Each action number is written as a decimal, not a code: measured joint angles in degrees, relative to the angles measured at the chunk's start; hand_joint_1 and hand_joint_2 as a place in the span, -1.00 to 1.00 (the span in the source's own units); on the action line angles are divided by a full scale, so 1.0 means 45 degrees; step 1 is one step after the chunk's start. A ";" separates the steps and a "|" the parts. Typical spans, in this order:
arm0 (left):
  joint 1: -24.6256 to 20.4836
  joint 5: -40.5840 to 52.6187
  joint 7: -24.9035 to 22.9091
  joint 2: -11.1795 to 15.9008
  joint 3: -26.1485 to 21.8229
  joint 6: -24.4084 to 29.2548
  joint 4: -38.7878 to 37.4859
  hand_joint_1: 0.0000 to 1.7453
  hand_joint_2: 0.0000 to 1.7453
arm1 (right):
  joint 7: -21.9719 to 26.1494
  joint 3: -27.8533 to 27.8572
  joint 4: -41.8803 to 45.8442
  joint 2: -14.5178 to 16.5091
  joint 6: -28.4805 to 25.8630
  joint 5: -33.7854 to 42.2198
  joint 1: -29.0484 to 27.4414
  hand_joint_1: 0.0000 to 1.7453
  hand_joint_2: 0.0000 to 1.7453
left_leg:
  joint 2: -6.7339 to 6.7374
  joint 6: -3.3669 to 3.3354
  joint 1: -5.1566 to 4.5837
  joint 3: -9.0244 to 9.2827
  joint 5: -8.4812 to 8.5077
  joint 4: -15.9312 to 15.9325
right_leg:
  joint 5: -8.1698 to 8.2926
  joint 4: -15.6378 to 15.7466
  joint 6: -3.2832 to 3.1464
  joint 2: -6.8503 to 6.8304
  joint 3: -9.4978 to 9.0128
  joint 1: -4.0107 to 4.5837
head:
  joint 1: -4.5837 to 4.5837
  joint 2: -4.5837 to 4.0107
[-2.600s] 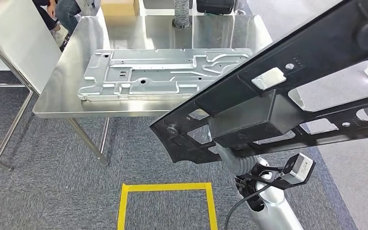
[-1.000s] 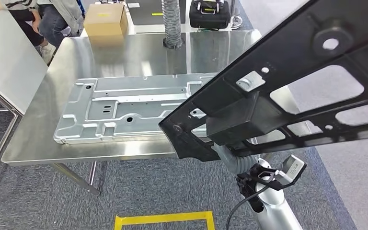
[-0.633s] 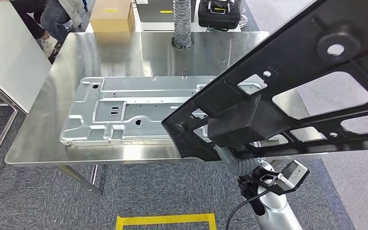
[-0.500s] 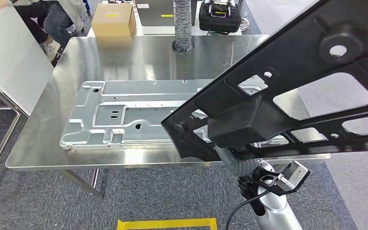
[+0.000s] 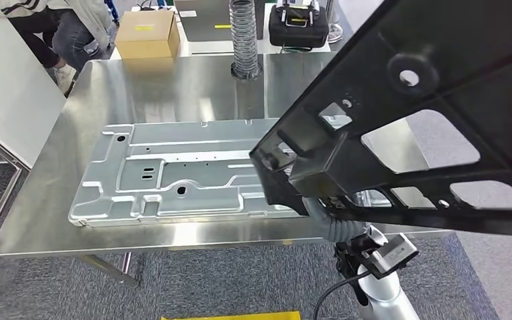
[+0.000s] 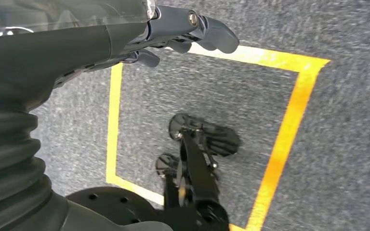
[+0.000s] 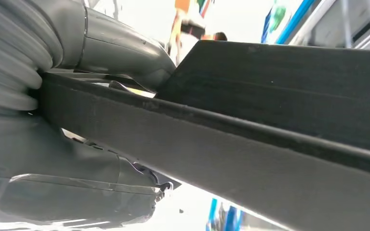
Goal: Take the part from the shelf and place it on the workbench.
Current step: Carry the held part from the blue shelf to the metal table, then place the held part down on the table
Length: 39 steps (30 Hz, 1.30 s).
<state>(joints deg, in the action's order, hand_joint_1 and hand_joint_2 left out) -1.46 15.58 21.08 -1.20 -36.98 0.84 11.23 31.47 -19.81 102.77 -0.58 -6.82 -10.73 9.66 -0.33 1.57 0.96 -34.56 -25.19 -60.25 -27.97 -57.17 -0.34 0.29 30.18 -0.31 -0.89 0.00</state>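
1. The part [image 5: 433, 100], a large black plastic frame with cut-out windows, round bosses and a boxy block on its underside, hangs in the air, tilted, over the right end of the workbench [image 5: 173, 87]. Its lower left tip overlaps the bench's near right area in the head view.
2. In the right wrist view the right hand [image 7: 91, 144] grips the part's [image 7: 270, 134] edge: the thick grey thumb [image 7: 120, 48] lies along one face and the rest of the hand presses from the other side, so the black edge is pinched between them.
3. In the head view the right arm's ribbed grey cover [image 5: 327, 223] shows beneath the part.
4. The workbench is a polished stainless table on slanted legs; a stamped silver metal panel [image 5: 173, 173] lies flat on it, just left of the part's tip.
5. At the bench's far edge stands a ribbed grey hose [image 5: 243, 37]; behind it sit a cardboard box [image 5: 147, 33] and a black case [image 5: 298, 25].
6. A person [image 5: 60, 27] sits at the far left beside a leaning white board [image 5: 7, 93].
7. The floor is grey carpet [image 5: 40, 280].
8. The left hand [image 6: 173, 33] hangs over the carpet and a square of yellow tape [image 6: 289, 125], fingers [image 6: 212, 33] loosely curled together, holding nothing.
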 joint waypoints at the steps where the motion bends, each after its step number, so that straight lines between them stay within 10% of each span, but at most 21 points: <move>1: -0.0003 0.0006 0.0001 -0.0002 -0.0030 0.0018 0.0000 -1.00 1.00 | -0.0026 0.0017 0.0129 -0.0013 -0.0165 -0.0164 -0.0068 1.00 1.00 | -0.0002 -0.0057 -0.0022 0.0122 0.0029 0.0297 | -0.0053 -0.0036 0.0059 0.0004 0.0008 0.0015 | 0.0010 -0.0001; 6: 0.0000 0.0028 0.0094 -0.0035 -0.0193 0.0274 0.0000 -1.00 1.00 | -0.1298 0.0109 0.1248 -0.0038 -0.3832 -0.5376 -0.0832 1.00 1.00 | -0.0016 -0.0451 -0.0027 0.0332 -0.0128 0.0549 | -0.0549 -0.0688 0.0391 0.0001 0.0238 -0.0044 | 0.0098 -0.0001; 9: 0.0010 0.0212 0.0165 -0.0081 -0.0331 0.0403 0.0000 -1.00 1.00 | -0.3774 0.0210 0.1868 0.0012 -0.6322 -1.2291 -0.1171 1.00 1.00 | 0.0002 -0.0575 -0.0040 0.0431 -0.0205 0.0588 | -0.1569 -0.3230 0.0489 -0.0001 0.1649 -0.0085 | 0.0192 -0.0001; 11: -0.0029 0.0438 0.0161 -0.0100 -0.0359 0.0382 0.0000 -1.00 1.00 | -0.6280 0.0284 0.1648 -0.0027 -0.5993 -1.5685 -0.0530 1.00 1.00 | 0.0039 -0.0582 -0.0067 0.0470 -0.0247 0.0579 | -0.1403 -0.3851 0.0495 -0.0010 0.2218 -0.0097 | 0.0189 0.0000; 15: -0.0201 0.0770 0.0149 -0.0156 -0.0368 0.0283 0.0000 -1.00 1.00 | -1.0772 0.0000 -0.0785 -0.0863 -0.3756 -1.7478 0.2589 1.00 1.00 | 0.0040 -0.0521 -0.0141 0.0541 -0.0272 0.0560 | 0.0453 -0.0741 0.0243 -0.0014 0.1044 -0.0018 | 0.0194 0.0000; 18: -0.0248 0.1044 0.0142 -0.0188 -0.0369 0.0166 0.0001 -1.00 1.00 | -1.2314 -0.1117 -0.3640 -0.1325 -0.2639 -1.7573 0.4979 1.00 1.00 | 0.0048 -0.0331 -0.0165 0.0487 -0.0238 0.0583 | 0.0661 -0.0134 0.0137 -0.0018 0.0880 0.0050 | 0.0219 -0.0001; 21: -0.0313 0.1255 0.0135 -0.0164 -0.0369 0.0032 0.0016 -1.00 1.00 | -1.2250 -0.2114 -0.6509 -0.1292 -0.1841 -1.7591 0.6701 1.00 1.00 | 0.0041 -0.0140 -0.0158 0.0314 -0.0517 0.0175 | 0.0761 0.0059 -0.0023 -0.0073 0.0780 -0.0067 | 0.0206 -0.0001; 26: -0.0285 0.1382 0.0115 -0.0151 -0.0433 -0.0075 0.0019 -1.00 1.00 | -1.1549 -0.3075 -1.0874 -0.0431 -0.1482 -1.7598 0.8373 1.00 1.00 | 0.0037 0.0033 -0.0092 -0.1463 -0.1643 -0.3108 | 0.0699 0.0065 -0.0132 -0.0156 0.0715 -0.0042 | 0.0171 -0.0002; 31: -0.0271 0.1440 0.0129 -0.0119 -0.0538 -0.0135 0.0019 -1.00 1.00 | -1.0732 -0.3302 -1.3372 0.0399 -0.1472 -1.7602 0.9195 1.00 1.00 | 0.0037 -0.0095 -0.0102 -0.0275 0.0242 0.0093 | 0.0433 -0.0145 0.0014 -0.0134 0.0644 0.0002 | 0.0166 -0.0002; 36: -0.0231 0.1671 0.0273 -0.0081 -0.0629 -0.0257 0.0019 -1.00 1.00 | -0.9114 -0.3412 -1.4927 0.1149 -0.1586 -1.7539 0.9593 1.00 1.00 | 0.0034 -0.0401 -0.0098 -0.0117 0.0204 0.0485 | 0.0185 -0.0462 0.0271 -0.0099 0.0835 0.0018 | 0.0216 -0.0001; 39: -0.0266 0.1863 0.0518 -0.0059 -0.0646 -0.0319 0.0019 -1.00 1.00 | -0.8486 -0.3480 -1.5458 0.1579 -0.1739 -1.7338 0.9589 1.00 1.00 | 0.0039 -0.0547 -0.0077 -0.0060 0.0197 0.0548 | -0.0829 -0.2654 0.0400 -0.0090 0.1919 -0.0023 | 0.0268 0.0000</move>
<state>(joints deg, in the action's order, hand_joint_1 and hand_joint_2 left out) -2.66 23.97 23.40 -1.47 -39.89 -0.60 11.32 -6.71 -35.47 33.20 6.52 -14.64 -88.75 52.81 -0.15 -0.90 0.61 -34.83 -24.30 -57.78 -31.70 -69.12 1.46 -0.12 38.81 -0.42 0.32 0.00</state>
